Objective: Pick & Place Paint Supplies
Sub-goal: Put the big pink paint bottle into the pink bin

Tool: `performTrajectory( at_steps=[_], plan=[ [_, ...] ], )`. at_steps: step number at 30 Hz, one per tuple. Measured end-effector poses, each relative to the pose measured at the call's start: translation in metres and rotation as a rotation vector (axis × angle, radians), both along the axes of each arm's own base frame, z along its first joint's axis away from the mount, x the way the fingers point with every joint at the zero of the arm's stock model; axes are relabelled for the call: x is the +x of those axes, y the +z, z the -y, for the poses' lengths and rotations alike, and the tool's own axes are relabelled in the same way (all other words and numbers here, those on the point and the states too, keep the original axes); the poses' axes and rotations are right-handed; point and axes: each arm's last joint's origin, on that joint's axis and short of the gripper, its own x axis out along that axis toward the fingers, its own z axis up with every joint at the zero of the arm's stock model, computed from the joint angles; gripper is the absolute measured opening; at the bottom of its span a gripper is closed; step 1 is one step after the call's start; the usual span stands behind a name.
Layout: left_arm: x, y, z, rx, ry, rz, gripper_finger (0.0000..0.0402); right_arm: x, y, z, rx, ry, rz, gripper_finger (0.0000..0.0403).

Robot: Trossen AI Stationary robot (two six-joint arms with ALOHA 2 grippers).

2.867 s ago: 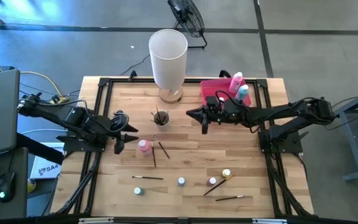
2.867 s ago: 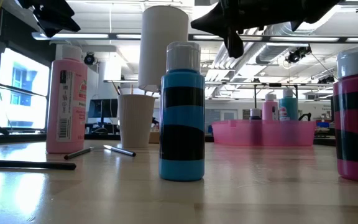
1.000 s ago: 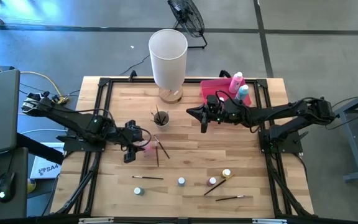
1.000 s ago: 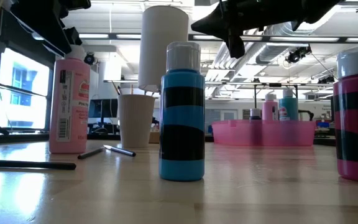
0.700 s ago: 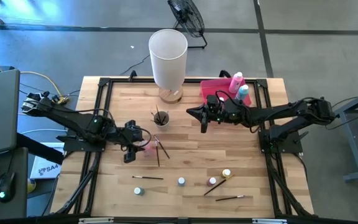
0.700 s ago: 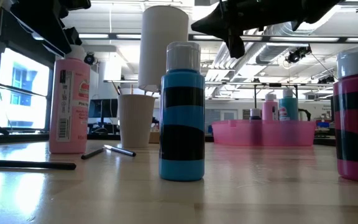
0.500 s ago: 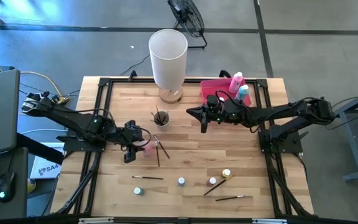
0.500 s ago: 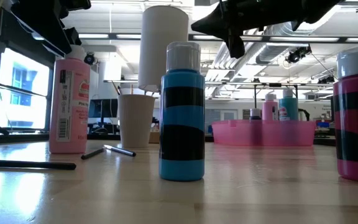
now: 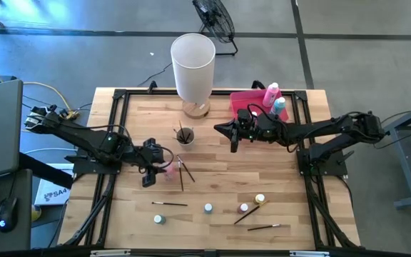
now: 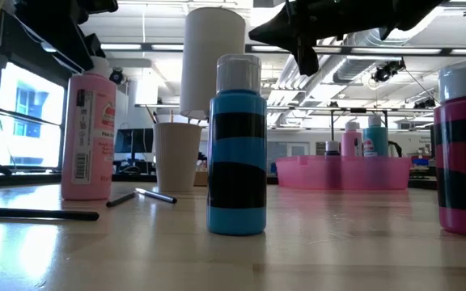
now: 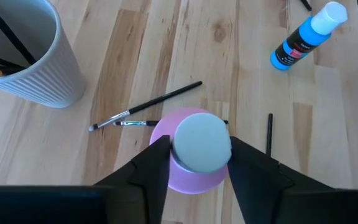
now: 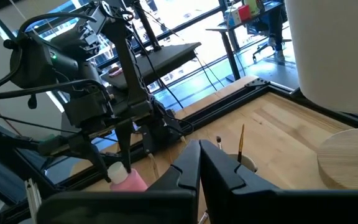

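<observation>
Pink bottle [image 11: 194, 152]: standing upright, cap up, left of table centre.
Left gripper [image 11: 196, 163]: fingers hugging the bottle's cap.
Nearby: paintbrushes [image 11: 145, 107] lying beside it, white cup [image 11: 23, 56] beyond.
Right gripper [image 9: 234, 140]: hovering pinched shut by the pink tray [image 9: 242, 98].

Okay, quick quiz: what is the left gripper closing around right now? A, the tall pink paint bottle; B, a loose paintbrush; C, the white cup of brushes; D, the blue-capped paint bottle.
A: in the left wrist view the left gripper has a finger on each side of the tall pink paint bottle, at its white cap.
</observation>
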Motion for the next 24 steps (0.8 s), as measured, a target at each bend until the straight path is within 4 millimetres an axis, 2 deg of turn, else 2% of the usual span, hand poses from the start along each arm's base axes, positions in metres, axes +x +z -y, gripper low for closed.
performTrajectory(
  at_steps=[8, 24],
  plan=[
    [0.0001, 0.0002, -0.0003, -0.047, 0.063, 0.000, 0.0133, 0.0000, 0.0000, -0.0001, 0.000, 0.000, 0.000, 0.0002],
    [0.0001, 0.0002, -0.0004, -0.047, 0.065, 0.000, 0.0132, 0.0001, 0.0000, -0.0004, 0.000, 0.005, 0.000, 0.0002]
  ],
)
